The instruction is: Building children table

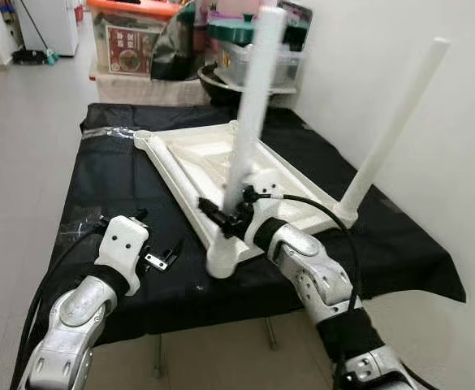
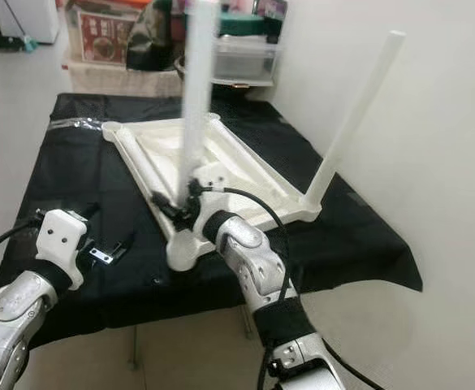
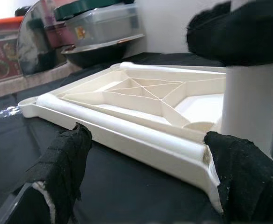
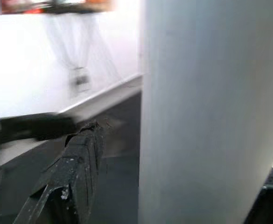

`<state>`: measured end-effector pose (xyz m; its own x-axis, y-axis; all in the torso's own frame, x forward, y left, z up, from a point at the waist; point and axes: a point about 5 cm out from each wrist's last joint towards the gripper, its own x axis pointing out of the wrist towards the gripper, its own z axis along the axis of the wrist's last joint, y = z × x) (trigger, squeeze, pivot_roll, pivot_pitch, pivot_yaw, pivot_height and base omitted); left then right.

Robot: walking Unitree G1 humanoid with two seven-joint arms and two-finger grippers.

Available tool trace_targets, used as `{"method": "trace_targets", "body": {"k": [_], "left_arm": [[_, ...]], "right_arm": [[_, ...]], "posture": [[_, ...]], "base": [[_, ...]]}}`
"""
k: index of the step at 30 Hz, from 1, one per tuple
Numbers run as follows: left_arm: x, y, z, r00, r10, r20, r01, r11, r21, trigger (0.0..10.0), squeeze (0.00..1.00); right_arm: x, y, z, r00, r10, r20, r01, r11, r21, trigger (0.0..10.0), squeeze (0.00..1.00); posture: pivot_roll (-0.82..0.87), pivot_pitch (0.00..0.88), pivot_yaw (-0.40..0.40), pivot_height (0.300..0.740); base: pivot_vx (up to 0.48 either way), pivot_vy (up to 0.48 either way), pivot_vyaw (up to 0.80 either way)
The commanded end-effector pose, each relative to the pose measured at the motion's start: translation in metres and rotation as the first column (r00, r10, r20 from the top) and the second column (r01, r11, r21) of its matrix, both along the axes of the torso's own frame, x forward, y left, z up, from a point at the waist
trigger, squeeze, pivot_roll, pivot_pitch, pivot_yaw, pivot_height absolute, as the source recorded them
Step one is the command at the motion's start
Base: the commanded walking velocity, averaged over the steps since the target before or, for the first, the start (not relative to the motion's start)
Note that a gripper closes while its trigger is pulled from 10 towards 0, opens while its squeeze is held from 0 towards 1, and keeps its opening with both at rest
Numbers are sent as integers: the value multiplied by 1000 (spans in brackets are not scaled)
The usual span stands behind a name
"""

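The white children's table top (image 1: pixel 196 158) lies upside down on a black-covered table (image 1: pixel 115 171). One white leg (image 1: pixel 391 122) stands fixed at its right corner, leaning toward the wall. A second white leg (image 1: pixel 253 106), blurred, stands upright at the near corner socket (image 1: pixel 225 260). My right gripper (image 1: pixel 234 213) is open around the base of this leg. In the right wrist view one finger (image 4: pixel 75 177) stands a little apart from the leg (image 4: pixel 206 112). My left gripper (image 1: pixel 152 237) hovers open over the cloth, left of the near corner, holding nothing. Its fingers (image 3: pixel 64 172) frame the table top's edge (image 3: pixel 141 140).
Storage boxes (image 1: pixel 131 36) and stacked tubs and bowls (image 1: pixel 253 57) stand behind the table. A white wall (image 1: pixel 456 162) runs close along the right side. Bare tiled floor (image 1: pixel 26 122) lies to the left. The cloth's front edge hangs just before my arms.
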<state>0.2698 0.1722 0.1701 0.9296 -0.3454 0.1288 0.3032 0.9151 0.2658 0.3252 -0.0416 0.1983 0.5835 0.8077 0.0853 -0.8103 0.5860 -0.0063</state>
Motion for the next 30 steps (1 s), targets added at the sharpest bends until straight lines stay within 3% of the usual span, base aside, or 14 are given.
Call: {"method": "trace_targets", "body": {"k": [1,4,5,6,7,11,14,19,20,21,22,26,27,30], "left_arm": [[1,0,-3,1000,-1,-13,1,1000,2,10000,0],[0,-2,-3,1000,1,-11,-1,1000,-1,10000,0],[0,-2,-3,1000,2,-10,-2,1000,-1,10000,0],[0,-2,-3,1000,2,-10,-2,1000,-1,10000,0],[0,-1,-3,1000,6,-8,-6,1000,0,10000,0],[0,1,-2,1000,11,-6,-11,1000,1,10000,0],[-1,1,-3,1000,11,-8,-11,1000,2,10000,0],[-1,0,-3,1000,8,-9,-8,1000,0,10000,0],[0,-1,-4,1000,2,-9,-2,1000,0,10000,0],[0,-1,-4,1000,2,-9,-2,1000,0,10000,0],[1,-3,-4,1000,-4,-10,4,1000,1,10000,0],[1,-3,-4,1000,-10,-10,10,1000,3,10000,0],[2,-4,-3,1000,-14,-9,14,1000,4,10000,0],[3,-3,-3,1000,-15,-7,16,1000,5,10000,0]], "right_arm": [[-5,6,3,998,63,26,-63,998,-4,10000,0],[-5,12,-14,989,142,48,-136,984,-115,10000,0],[-1,13,-19,991,126,35,-120,983,-142,7098,0],[-1,13,-19,991,126,35,-120,983,-142,7098,0],[13,12,-24,1000,-4,-21,1,988,-153,0,0],[44,-13,-36,889,-434,-146,398,891,-219,0,0],[52,-63,-53,541,-810,-226,756,586,-292,0,0],[43,-75,-55,447,-879,-164,828,476,-296,0,0],[36,-62,-53,508,-847,-156,795,531,-292,5059,0],[36,-62,-53,508,-847,-156,795,531,-292,5059,0],[29,-44,-48,602,-782,-160,743,622,-246,10000,0],[23,-26,-41,706,-692,-150,665,721,-196,10000,0],[22,-17,-34,777,-614,-142,600,789,-134,10000,1000],[24,-11,-26,829,-542,-136,535,840,-87,10000,1000]], "posture": [[162,0,-185,740],[170,0,-194,740],[171,0,-195,740],[171,0,-195,740],[173,0,-197,740],[171,0,-195,740],[167,0,-195,740],[156,0,-185,740],[154,0,-183,740],[154,0,-183,740],[145,0,-173,740],[140,0,-168,740],[140,0,-168,740],[145,0,-171,740]], "base": [[0,0,0],[0,0,0],[0,0,0],[0,0,0],[0,0,0],[0,0,0],[0,0,0],[0,0,0],[0,0,0],[0,0,0],[0,0,0],[0,0,0],[0,0,0],[0,0,0]]}}
